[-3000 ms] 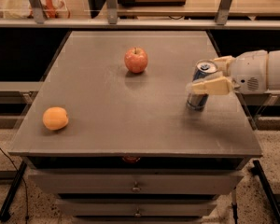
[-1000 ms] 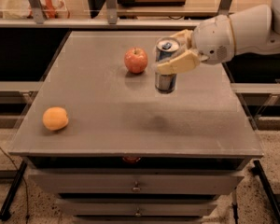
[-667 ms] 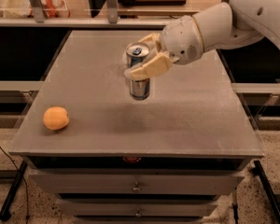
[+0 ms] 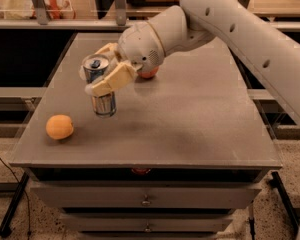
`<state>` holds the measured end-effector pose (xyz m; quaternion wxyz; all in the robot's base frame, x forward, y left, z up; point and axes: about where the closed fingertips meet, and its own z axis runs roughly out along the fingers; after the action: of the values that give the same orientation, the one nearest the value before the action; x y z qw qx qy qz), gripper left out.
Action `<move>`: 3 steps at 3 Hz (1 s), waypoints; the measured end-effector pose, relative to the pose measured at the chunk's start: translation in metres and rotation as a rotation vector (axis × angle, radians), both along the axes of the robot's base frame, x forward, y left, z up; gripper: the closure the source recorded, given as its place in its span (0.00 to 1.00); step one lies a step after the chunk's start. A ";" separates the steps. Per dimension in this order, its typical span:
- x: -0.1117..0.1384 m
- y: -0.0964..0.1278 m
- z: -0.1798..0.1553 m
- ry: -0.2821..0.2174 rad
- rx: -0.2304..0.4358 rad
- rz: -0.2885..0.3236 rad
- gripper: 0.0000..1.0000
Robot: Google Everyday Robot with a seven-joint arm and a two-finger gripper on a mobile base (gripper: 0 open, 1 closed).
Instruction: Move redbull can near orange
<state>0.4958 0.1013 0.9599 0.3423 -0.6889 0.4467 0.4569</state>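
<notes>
The robot's gripper point(image 4: 94, 70) is clamped on the redbull can point(image 4: 104, 104) over the left half of the grey surface point(image 4: 200, 119) – one cream finger point(image 4: 112, 78) crosses the front of the can, the other sits behind its silver top. The can is upright; its base is clear of the surface. The orange point(image 4: 59, 127) lies near the can, to its lower left by the surface's edge, the two apart. A red apple point(image 4: 150, 74) peeks out behind the white wrist, and drawers point(image 4: 147, 196) sit below the surface.
</notes>
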 end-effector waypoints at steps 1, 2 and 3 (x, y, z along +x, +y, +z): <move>-0.002 0.027 0.002 0.008 0.023 0.073 1.00; 0.000 0.043 0.002 0.009 0.042 0.119 1.00; 0.003 0.049 0.002 0.003 0.054 0.141 1.00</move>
<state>0.4988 0.1504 0.9622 0.3270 -0.7085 0.3852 0.4926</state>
